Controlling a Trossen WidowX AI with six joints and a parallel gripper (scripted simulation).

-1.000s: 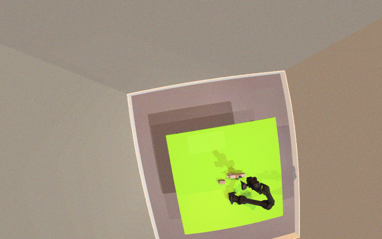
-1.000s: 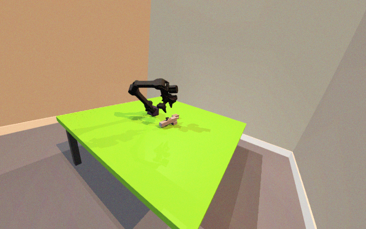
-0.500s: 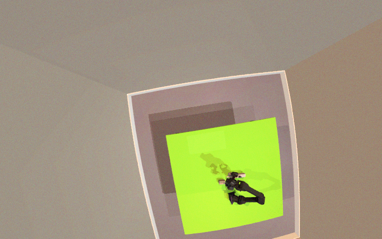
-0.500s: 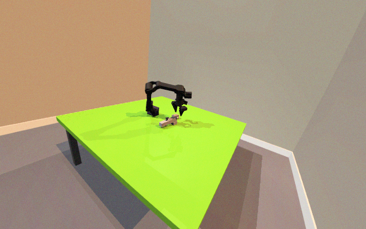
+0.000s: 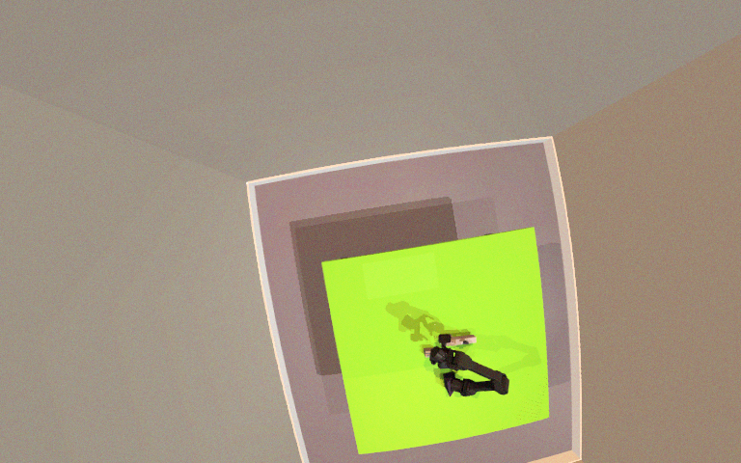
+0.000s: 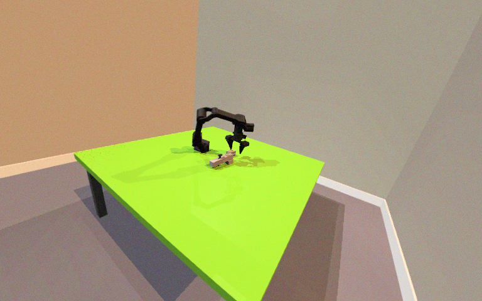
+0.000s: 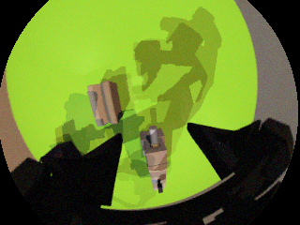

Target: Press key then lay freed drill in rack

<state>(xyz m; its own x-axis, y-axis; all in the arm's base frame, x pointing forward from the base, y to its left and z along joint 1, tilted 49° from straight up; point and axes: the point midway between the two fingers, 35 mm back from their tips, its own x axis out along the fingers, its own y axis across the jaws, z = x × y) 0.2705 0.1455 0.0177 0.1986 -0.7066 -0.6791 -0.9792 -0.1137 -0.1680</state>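
Note:
In the wrist view a tan holder block [image 7: 156,153] lies on the green table, seen between my two dark fingers and below them. A small grey stub [image 7: 152,135] stands on its far end and a dark tip [image 7: 159,184] shows at its near end; I cannot tell key from drill here. A short tan slotted rack [image 7: 104,103] lies apart to its left. My gripper [image 7: 156,131] is open wide and empty. In the exterior view the gripper [image 6: 237,146] hangs just above the far end of the holder block [image 6: 220,160], which carries a small dark key [image 6: 220,155].
The arm's base [image 6: 201,144] stands behind the block near the table's far edge. From above, the holder [image 5: 461,340] and the rack [image 5: 426,352] lie near the arm [image 5: 475,373] on the right half of the green table [image 5: 437,338].

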